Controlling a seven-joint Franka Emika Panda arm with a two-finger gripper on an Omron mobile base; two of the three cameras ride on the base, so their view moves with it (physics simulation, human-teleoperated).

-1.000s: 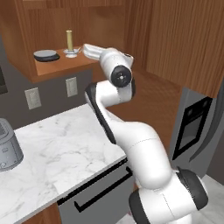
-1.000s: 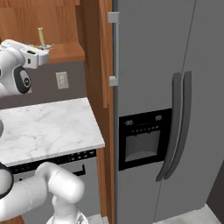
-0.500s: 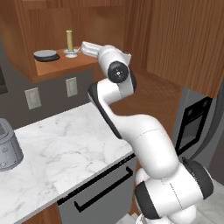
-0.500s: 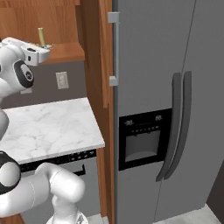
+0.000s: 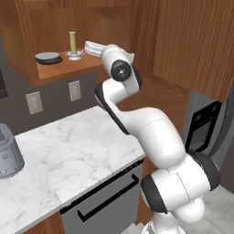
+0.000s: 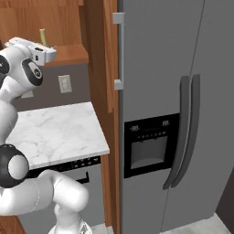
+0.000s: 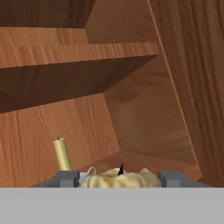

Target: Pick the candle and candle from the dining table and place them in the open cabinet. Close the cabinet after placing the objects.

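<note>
Nearest in the hand view, the gripper [image 7: 119, 178] is closed partway on the golden candle [image 7: 118, 178], a short, lumpy, pale-gold piece with a small dark wick standing up at its middle; its grey fingers [image 7: 65, 178] sit on either side of it, pressed to its flanks. Just beyond it stands the stick candle [image 7: 62, 154], a slim tan-yellow shaft, upright, with a bit of its silver dish base showing at its foot. So there are two candles, one in the gripper and one standing free on the cabinet [image 7: 144, 122] floor.

In the left base view the gripper [image 5: 87, 47] reaches into the open reddish-brown cabinet [image 5: 68, 66], just beside the stick candle [image 5: 72, 43] on its round silver base. One flat dark grey dish [image 5: 48, 57] lies farther left on the same shelf, apart from the candle.

Below, the marble bench [image 5: 68, 160] carries one grey canister-like appliance [image 5: 8, 153] at its left edge. In the right base view the stick candle [image 6: 42, 36] rises behind the hand, inside the cabinet [image 6: 68, 52].
</note>
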